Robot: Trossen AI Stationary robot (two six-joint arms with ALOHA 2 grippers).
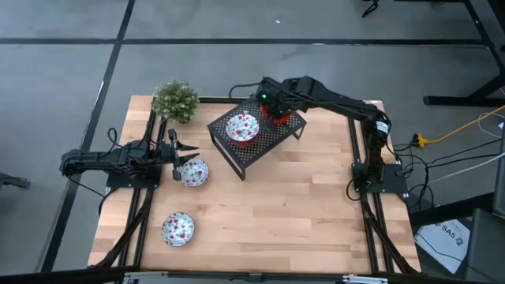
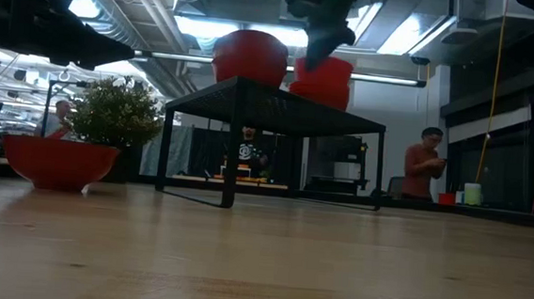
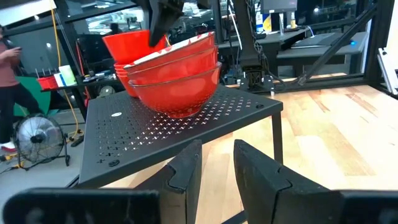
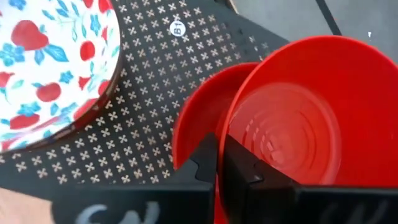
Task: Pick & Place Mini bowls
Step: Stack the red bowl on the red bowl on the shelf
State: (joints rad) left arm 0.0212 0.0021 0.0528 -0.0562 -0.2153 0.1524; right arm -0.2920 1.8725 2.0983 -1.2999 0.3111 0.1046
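A black perforated rack (image 1: pixel 256 146) stands mid-table. On it sits a stack of bowls, red outside and printed inside (image 1: pixel 242 128) (image 3: pixel 177 78). Beside that stack are plain red bowls (image 1: pixel 278 118) (image 2: pixel 321 80). My right gripper (image 4: pixel 221 146) is over them, shut on the top red bowl (image 4: pixel 292 118). Two printed bowls rest on their bases on the table, one (image 1: pixel 194 171) just beside my left gripper (image 1: pixel 177 154) and one near the front-left (image 1: pixel 177 229). My left gripper (image 3: pixel 217 165) is open, level, and points at the rack. My right gripper pinches the top red bowl's rim (image 4: pixel 227 127), one finger inside the bowl and one outside. The fingers come from above, pointing down. The bowl sits tilted, its underside inside the red bowl below it (image 4: pixel 193 124) on the rack.
A small green plant (image 1: pixel 175 100) stands at the far-left corner, behind my left arm. Bare wood spreads across the table's near and right parts. In the low view, people stand in the room beyond the table.
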